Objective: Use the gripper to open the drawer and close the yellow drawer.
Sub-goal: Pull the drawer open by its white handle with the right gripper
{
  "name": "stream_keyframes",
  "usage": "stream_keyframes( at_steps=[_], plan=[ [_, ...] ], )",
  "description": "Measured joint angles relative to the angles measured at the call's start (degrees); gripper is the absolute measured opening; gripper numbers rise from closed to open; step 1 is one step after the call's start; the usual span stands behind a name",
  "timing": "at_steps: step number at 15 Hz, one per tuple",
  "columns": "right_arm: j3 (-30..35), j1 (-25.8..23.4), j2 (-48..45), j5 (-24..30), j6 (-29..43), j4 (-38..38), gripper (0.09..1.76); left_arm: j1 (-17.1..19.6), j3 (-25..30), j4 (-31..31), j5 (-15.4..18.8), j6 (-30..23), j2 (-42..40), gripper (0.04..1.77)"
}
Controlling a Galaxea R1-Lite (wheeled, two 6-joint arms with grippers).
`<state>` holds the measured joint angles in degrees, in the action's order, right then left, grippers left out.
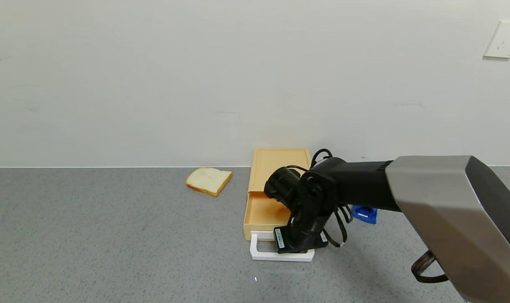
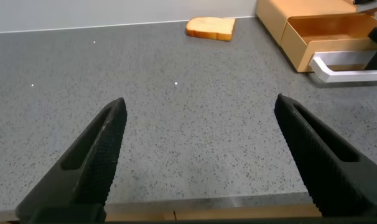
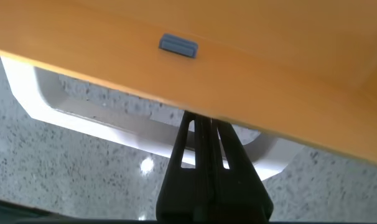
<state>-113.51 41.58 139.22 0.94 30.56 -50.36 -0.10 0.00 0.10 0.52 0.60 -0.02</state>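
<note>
The pale yellow drawer [image 1: 263, 212] is pulled partly out of its flat yellow case [image 1: 280, 163] at the back wall. Its white loop handle [image 1: 263, 252] faces me. My right gripper [image 1: 298, 246] hangs over the handle, pointing down. In the right wrist view its fingers [image 3: 204, 124] are pressed together with nothing between them. They reach inside the handle loop [image 3: 101, 121], with the tips at the drawer front [image 3: 251, 62]. My left gripper [image 2: 201, 102] is open and empty, held well above the table's front edge. It sees the drawer [image 2: 328, 31] far off.
A bread slice [image 1: 208, 180] lies left of the drawer, also seen in the left wrist view [image 2: 210, 27]. A blue rolled cloth [image 1: 364, 213] lies right of the drawer, behind the right arm. The wall runs just behind the case. A wall socket [image 1: 503, 40] is at upper right.
</note>
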Motion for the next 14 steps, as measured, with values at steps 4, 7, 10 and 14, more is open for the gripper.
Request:
stream_keyframes(
  at_steps=[4,7,10,14],
  plan=[
    [1.11,0.52,-0.68,-0.26,0.57,-0.29,0.12,0.00,0.00,0.00,0.00,0.02,0.00,1.72],
    [1.79,1.02,-1.29,-0.32,0.61,-1.89,0.12,0.00,0.00,0.00,0.00,0.02,0.00,1.72],
    [2.01,1.72,-2.17,-0.30,2.15,-3.02,0.12,0.00,0.00,0.00,0.00,0.02,0.00,1.72],
    [3.91,3.07,-3.38,-0.41,2.23,-3.00,0.12,0.00,0.00,0.00,0.00,0.02,0.00,1.72]
  ],
)
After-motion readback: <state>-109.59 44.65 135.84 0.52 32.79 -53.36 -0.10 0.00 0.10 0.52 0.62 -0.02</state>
